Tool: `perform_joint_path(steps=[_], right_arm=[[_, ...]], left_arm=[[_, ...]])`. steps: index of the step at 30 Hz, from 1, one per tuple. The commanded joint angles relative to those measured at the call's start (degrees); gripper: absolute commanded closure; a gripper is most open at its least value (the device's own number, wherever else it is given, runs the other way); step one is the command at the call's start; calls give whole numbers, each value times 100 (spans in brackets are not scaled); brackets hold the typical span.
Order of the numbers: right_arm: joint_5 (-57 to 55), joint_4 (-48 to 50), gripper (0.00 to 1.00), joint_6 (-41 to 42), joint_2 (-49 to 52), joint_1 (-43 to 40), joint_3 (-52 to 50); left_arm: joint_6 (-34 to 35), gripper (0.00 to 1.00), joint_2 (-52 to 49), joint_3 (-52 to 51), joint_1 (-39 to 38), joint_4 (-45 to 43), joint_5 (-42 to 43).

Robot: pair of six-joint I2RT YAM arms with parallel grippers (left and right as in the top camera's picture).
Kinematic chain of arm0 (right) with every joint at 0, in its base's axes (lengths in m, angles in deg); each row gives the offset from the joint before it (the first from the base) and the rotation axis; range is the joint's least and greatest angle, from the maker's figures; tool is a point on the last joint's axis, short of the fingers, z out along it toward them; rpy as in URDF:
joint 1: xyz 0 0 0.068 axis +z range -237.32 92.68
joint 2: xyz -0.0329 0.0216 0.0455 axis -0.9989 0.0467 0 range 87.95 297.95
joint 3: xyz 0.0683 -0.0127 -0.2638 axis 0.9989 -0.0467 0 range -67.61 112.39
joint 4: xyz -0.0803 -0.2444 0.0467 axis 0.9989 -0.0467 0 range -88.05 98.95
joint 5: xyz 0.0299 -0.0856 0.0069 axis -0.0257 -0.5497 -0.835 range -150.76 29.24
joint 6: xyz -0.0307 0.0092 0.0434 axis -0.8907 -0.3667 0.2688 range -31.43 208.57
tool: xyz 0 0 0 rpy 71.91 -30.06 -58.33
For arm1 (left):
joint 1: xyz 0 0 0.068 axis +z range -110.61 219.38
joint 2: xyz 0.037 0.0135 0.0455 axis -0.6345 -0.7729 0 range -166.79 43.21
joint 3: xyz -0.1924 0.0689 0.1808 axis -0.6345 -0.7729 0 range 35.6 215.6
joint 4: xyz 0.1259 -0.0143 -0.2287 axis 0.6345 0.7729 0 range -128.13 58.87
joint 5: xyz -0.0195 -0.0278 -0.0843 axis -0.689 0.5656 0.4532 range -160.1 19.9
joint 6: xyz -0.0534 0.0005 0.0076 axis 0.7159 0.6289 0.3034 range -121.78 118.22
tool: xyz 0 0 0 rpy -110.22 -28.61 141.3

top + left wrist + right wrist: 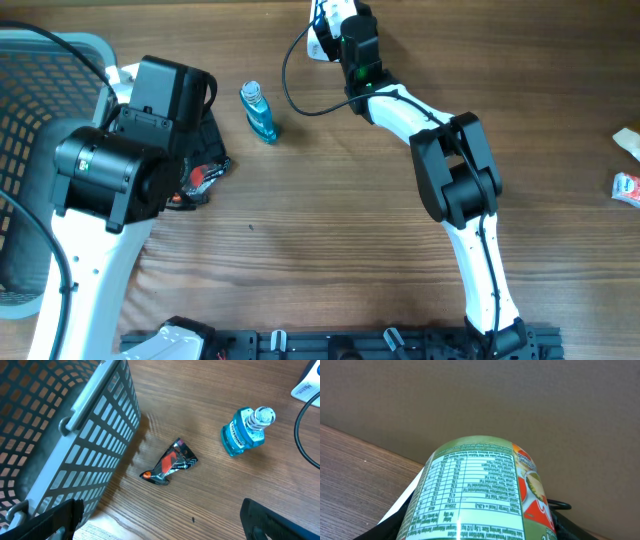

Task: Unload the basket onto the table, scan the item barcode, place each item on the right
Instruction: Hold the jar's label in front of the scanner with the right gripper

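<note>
Up at the far edge of the bench (330, 200), your right claw (479, 532) is clamped on the can (532, 485), nutrition label (465, 492) facing its camera. Your left claw (160, 522) hangs wide open over a foil packet (169, 462), between the basket (75, 435) and a blue bottle (245, 432).

In the overhead view the left arm (110, 170) hides part of the foil wrapper (203, 176), and the basket (40, 110) runs off the left edge. The right wrist view cuts off the bottom of the can (475, 495), whose label print is too small to read. A corner of the left wrist view clips a white packet (307, 387).
</note>
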Motion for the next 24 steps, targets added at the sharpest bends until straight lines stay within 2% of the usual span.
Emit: perform_joint_path(steps=[1,2,6,12,17,20,24], right_arm=[[-409,190,41,-391,-31,103,83],[-588,245,41,-645,-59,151,83],[-929,227,40,-774,-225,278,83],[-1292,-994,39,-254,-802,361,83],[-1290,-2420,41,828,-1569,358,83],[-1285,-3687,41,1836,-2302,299,83],[-1283,-5515,42,3648,-3182,-181,83]], left_arm=[[57,0,-4,0,31,4,-140],[57,0,-4,0,31,4,-142],[52,0,-4,0,31,22,-181],[55,0,-4,0,31,136,-181],[55,0,-4,0,31,157,-181],[57,0,-4,0,31,310,-181],[55,0,-4,0,31,306,-184]])
